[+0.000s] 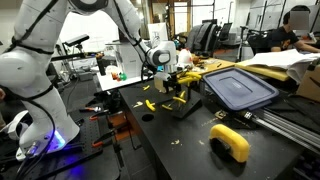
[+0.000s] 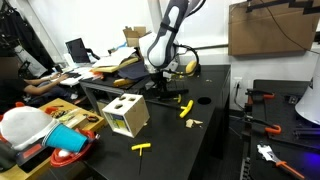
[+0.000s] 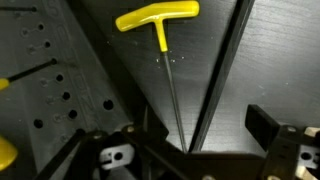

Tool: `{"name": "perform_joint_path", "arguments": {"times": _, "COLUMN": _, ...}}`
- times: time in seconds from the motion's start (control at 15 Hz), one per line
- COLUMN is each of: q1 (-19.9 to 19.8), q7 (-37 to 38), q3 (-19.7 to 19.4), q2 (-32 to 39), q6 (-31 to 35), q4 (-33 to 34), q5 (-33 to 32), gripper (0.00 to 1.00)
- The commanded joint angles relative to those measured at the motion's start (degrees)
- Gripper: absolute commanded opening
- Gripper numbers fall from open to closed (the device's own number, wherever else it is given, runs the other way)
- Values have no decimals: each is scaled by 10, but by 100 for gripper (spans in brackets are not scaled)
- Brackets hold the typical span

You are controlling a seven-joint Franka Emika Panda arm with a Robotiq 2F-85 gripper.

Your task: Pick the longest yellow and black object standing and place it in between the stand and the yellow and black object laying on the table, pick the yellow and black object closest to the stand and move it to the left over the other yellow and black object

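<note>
one yellow t-handle key, shaft running between the parted jaws.

Under me the black table carried a black stand drilled with holes, and near it a yellow T-handled key lay flat on the bare top. Farther off I saw a blue-grey lid, a yellow curved piece, a wooden box with cut-out holes, and a second yellow key near the edge.

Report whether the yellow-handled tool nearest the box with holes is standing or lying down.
Lying down. The yellow-handled tool rests flat on the black table, apart from the box, with nothing propping it up.
</note>
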Motion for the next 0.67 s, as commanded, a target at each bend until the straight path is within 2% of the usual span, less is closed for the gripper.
{"name": "perform_joint_path", "arguments": {"times": 0.0, "q1": -1, "q7": -18, "q3": -6, "q2": 22, "q6": -14, "q4": 25, "q5": -9, "gripper": 100}}
{"name": "perform_joint_path", "arguments": {"times": 0.6, "q1": 40, "q7": 28, "q3": -80, "q2": 81, "q6": 23, "q4": 87, "q5": -95, "gripper": 100}}
